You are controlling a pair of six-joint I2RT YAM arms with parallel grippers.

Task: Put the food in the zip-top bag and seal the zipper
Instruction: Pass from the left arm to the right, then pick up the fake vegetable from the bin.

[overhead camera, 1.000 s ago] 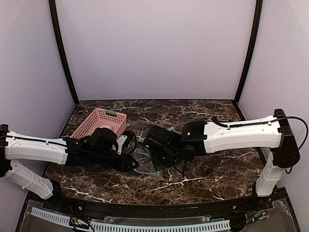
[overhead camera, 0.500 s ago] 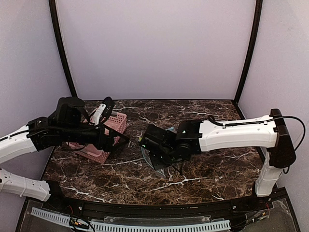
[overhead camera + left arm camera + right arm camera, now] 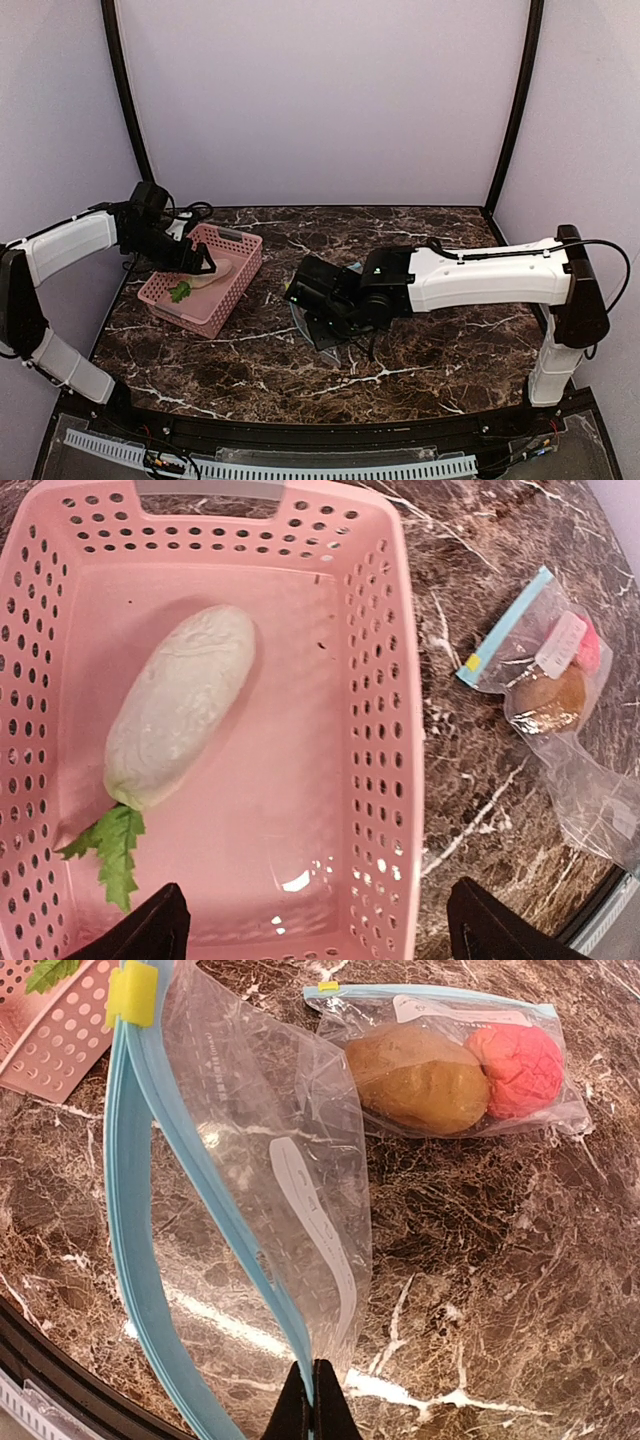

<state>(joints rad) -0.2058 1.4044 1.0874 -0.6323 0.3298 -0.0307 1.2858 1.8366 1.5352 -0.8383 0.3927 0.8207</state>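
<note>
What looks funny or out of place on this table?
Nothing is spilled or broken. The odd bit is that there are two bags: a filled bag lies on the table with the bun and red ball inside, while the right gripper pinches an empty bag. The whitish piece with its green sprig lies in the pink basket.

Pink plastic basket (image 3: 225,295) sits on the far-left part of the surface (image 3: 420,360), close to the left edge and turned at an angle to it. Basket walls (image 3: 385,730) perforated with rows of round holes; floor solid, glossy. One basket corner (image 3: 50,1030) shows in the right wrist view. Surface is dark brown marble with white veining. Lavender walls (image 3: 320,100) on three sides, black posts (image 3: 125,100) at the far corners. White slotted duct (image 3: 270,468) along the near edge.
</note>
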